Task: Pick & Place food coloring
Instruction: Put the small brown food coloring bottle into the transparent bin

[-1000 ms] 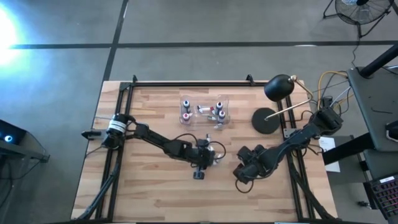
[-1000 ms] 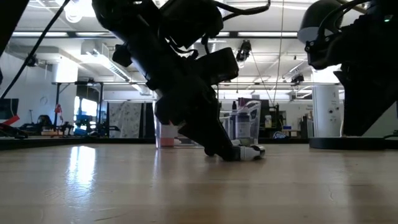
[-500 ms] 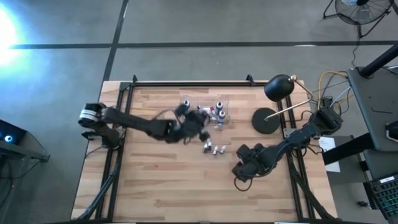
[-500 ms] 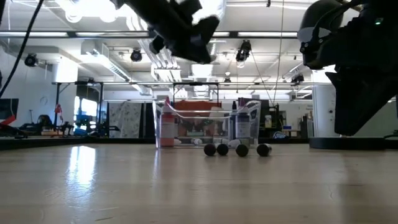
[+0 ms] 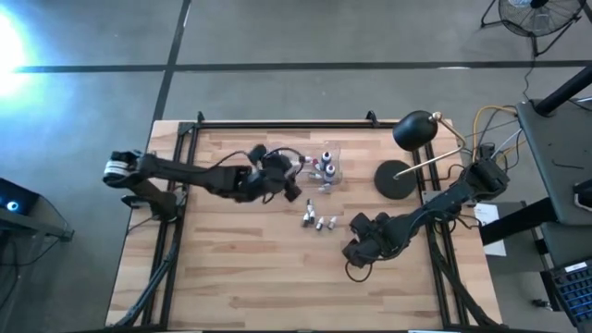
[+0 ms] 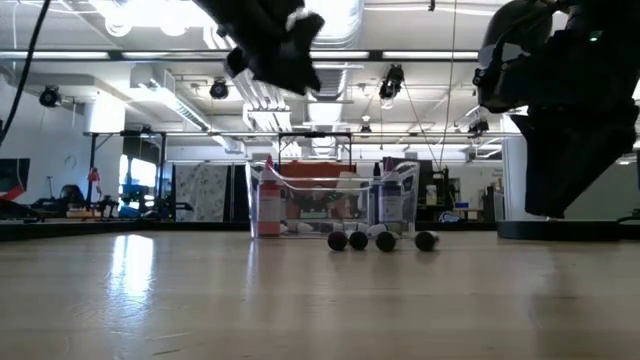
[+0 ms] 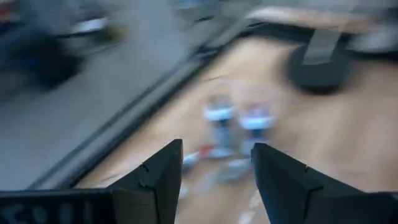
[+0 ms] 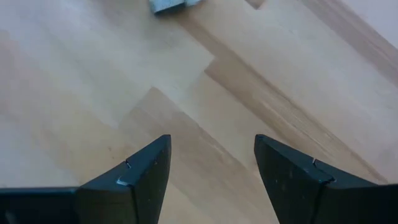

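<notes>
Left gripper (image 7: 214,171) spread and empty over the clear box (image 5: 305,165). Right gripper (image 8: 211,171) spread, idle above the table (image 5: 222,277). Loose bottles (image 5: 316,221) lying beside the box could roll if nudged.

My left end effector (image 5: 294,181) has lifted off the tabletop bottles (image 5: 317,221), now open beside the clear box (image 5: 326,166).

- From overhead we look straight down on the whole light wooden bench (image 5: 231,268).
- At bench-top height we look level across it, sharing the clear plastic box (image 6: 330,205).
- Each wrist camera looks close past its own fingers.
</notes>
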Robot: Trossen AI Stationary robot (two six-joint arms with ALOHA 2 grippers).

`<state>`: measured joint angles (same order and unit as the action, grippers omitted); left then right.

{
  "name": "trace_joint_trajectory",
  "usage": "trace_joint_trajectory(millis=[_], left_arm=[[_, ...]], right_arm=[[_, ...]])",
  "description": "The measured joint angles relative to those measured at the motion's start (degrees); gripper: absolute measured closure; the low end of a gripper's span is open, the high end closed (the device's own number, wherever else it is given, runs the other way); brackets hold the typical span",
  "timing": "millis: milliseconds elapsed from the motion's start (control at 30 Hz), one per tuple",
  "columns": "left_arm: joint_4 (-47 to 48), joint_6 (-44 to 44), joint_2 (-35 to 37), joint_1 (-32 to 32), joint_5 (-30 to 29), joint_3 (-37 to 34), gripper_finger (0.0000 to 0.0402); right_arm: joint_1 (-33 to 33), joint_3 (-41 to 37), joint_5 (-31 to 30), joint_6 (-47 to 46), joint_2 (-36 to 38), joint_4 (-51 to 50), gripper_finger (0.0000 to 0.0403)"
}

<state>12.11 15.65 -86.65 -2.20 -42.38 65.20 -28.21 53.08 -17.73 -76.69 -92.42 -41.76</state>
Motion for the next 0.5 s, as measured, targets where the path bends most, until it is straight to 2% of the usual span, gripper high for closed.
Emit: trace_joint_trajectory(millis=[100,167,233,333,500], left_arm=[[-4.2,-4.8,0.9,-1.4,12.6,-1.4,0.0234],[-6.2,-8.7,0.7,-1.6,22.7,-2.4,0.0234],[-6.3,-10.8,0.7,-1.7,29.5,-3.5,0.0234],[-6.0,-7.6,0.4,-1.8,30.9,-5.6,0.0234],[-6.1,-0.9,0.5,-2.0,30.6,-8.4,0.0234]], right_arm=[[0.1,0.0,0.1,11.7,-0.2,4.4,0.0179],[0.1,0.0,0.2,25.6,-0.4,7.8,0.0179],[0.7,0.1,0.1,40.4,-1.0,11.3,0.0179],[3.0,0.4,-0.1,55.6,-2.2,10.9,0.0179],[10.7,1.4,-0.3,67.8,-3.3,9.1,0.0179]])
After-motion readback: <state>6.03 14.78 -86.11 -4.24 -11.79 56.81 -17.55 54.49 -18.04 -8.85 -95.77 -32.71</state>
